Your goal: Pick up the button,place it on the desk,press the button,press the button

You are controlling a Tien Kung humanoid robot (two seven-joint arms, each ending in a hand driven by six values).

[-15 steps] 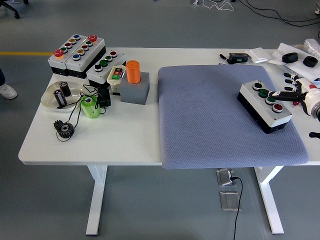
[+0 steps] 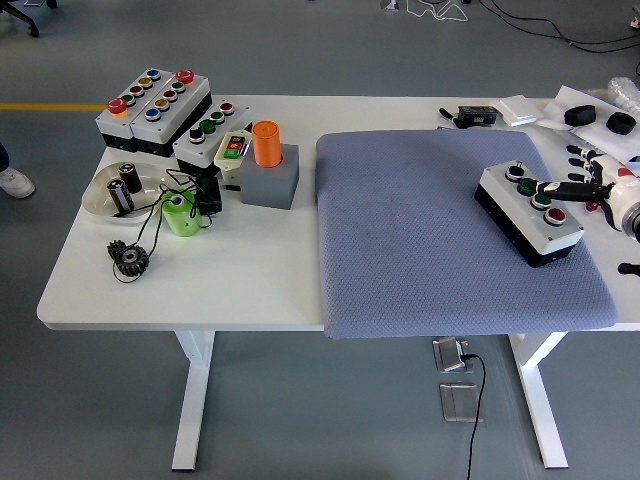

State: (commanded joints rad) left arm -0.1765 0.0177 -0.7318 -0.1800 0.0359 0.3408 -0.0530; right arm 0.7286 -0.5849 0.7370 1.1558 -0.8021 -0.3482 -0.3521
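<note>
A white button box [image 2: 528,213] with a black base lies on the blue-grey mat [image 2: 440,235] at the right. It carries a row of buttons: black, green and red. My right hand [image 2: 590,190] comes in from the right edge. One finger [image 2: 560,188] stretches out over the box and its tip rests at the buttons near the middle of the row. The other fingers are spread beside the box and hold nothing. My left arm is out of view.
Several more button boxes [image 2: 155,105] stand at the back left. Near them are an orange cylinder on a grey block [image 2: 268,165], a bowl [image 2: 120,190], a green cup [image 2: 180,215] with cables and black gears [image 2: 128,257]. Small black and white items [image 2: 590,110] lie at the back right.
</note>
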